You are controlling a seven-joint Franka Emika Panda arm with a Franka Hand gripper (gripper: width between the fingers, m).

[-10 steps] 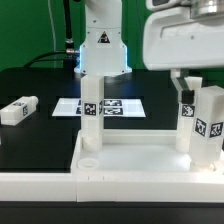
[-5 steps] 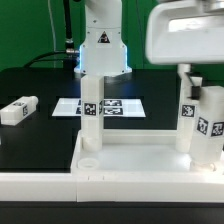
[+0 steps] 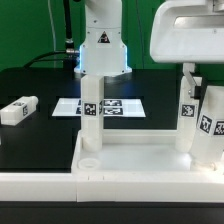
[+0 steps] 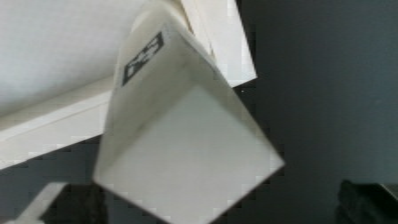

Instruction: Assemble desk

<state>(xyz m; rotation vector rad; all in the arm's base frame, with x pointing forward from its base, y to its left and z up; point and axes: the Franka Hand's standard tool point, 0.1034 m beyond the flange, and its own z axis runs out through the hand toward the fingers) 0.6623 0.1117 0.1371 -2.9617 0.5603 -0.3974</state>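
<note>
Four legs show in the exterior view, and they tell most of the story. At the far left, halfway down the frame, a loose leg (image 3: 18,110) lies on its side on the black table (image 3: 40,135). It is well apart from the desk top (image 3: 135,160), so it is not yet fitted. Left of centre, a second leg (image 3: 90,110) stands upright at the desk top's far left corner and looks seated there. Just below it the near left socket (image 3: 88,157) is bare. At centre, further back, the marker board (image 3: 108,105) lies flat in front of the robot's base (image 3: 100,45). Toward the right edge a third leg (image 3: 187,118) stands upright at the far right corner. Just beside it, lower in the frame, a fourth leg (image 3: 211,128) leans a little. The frame edge cuts it off, so I cannot tell whether it is seated or touches its neighbour.

The claw (image 3: 192,82) hangs in the upper right, directly above those two legs. Its jaws are spread wide and clamp nothing that can be made out. In the wrist view a tagged leg (image 4: 178,135) fills the middle, close under the claw, with the desk top's rim (image 4: 54,120) beside it. The fingers themselves are not clear there.

By my reckoning the job is a bit past halfway. Two legs look fitted, the leaning one is in doubt, and the loose one has yet to be fetched for the bare socket.
</note>
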